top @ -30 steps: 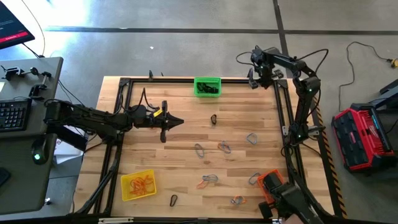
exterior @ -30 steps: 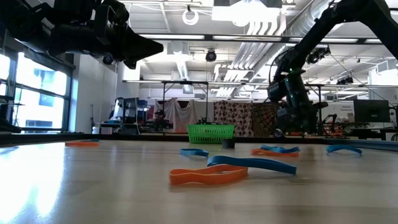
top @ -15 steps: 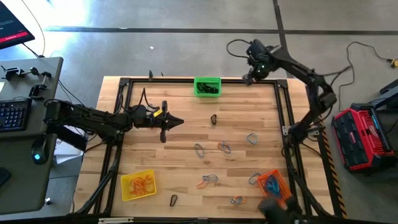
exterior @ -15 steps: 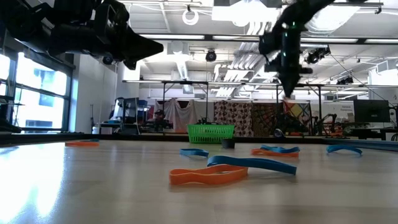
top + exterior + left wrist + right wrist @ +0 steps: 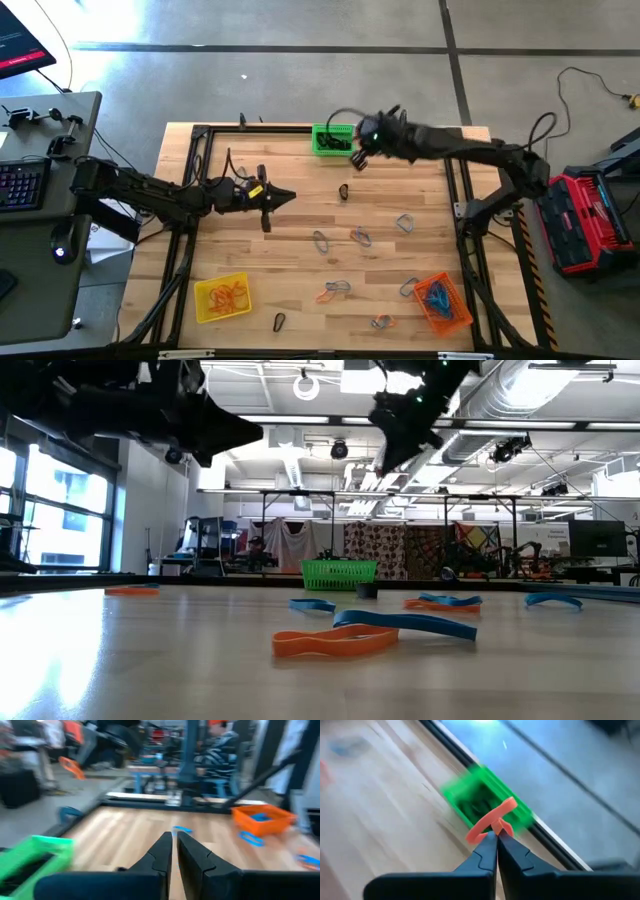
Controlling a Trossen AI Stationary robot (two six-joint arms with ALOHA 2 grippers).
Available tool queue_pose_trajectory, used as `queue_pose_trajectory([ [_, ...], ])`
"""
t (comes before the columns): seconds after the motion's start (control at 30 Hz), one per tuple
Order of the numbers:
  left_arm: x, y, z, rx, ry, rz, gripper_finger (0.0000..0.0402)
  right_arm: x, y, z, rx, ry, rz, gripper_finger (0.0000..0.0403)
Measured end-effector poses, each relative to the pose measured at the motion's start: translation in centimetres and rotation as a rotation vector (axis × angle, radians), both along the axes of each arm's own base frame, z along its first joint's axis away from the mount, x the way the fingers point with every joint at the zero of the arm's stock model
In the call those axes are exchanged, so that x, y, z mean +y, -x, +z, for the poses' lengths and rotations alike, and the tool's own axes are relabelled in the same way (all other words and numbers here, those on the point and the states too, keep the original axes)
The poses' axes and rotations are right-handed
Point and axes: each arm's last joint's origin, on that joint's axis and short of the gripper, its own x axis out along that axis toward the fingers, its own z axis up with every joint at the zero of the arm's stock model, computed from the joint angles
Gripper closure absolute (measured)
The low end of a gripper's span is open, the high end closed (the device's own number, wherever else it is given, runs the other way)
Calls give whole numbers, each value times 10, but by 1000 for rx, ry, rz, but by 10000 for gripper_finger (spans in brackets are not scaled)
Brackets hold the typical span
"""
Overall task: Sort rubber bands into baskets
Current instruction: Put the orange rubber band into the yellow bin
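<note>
Fingers [image 5: 492, 842] of the right gripper [image 5: 358, 158] are pinched tight on an orange rubber band [image 5: 491, 819], carried above the bench [image 5: 300, 260] just beside the green basket [image 5: 333, 139]. That basket looks to hold black bands, so dropping it here would missort. Left gripper [image 5: 288, 196] hangs clenched, empty.

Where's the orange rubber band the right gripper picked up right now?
The orange rubber band is pinched in the right gripper, raised above the table's far edge beside the green basket in the high view.
</note>
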Motion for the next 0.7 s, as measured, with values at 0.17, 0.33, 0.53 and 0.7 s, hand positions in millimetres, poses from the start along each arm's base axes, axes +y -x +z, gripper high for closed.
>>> queue_pose_trajectory([
  [0.17, -9, -4, 11, -20, -89, 108, 358, 37, -27, -11, -193, 98, 88, 403],
  [0.33, -15, -8, 23, -23, -192, 209, 322, 66, -39, -14, -364, 162, 141, 403],
  [0.53, -22, -25, 33, 17, -354, 277, 280, 90, -45, -12, -456, 191, 196, 403],
  [0.7, -27, -48, 41, 80, -481, 373, 260, 105, -46, -9, -473, 220, 216, 403],
])
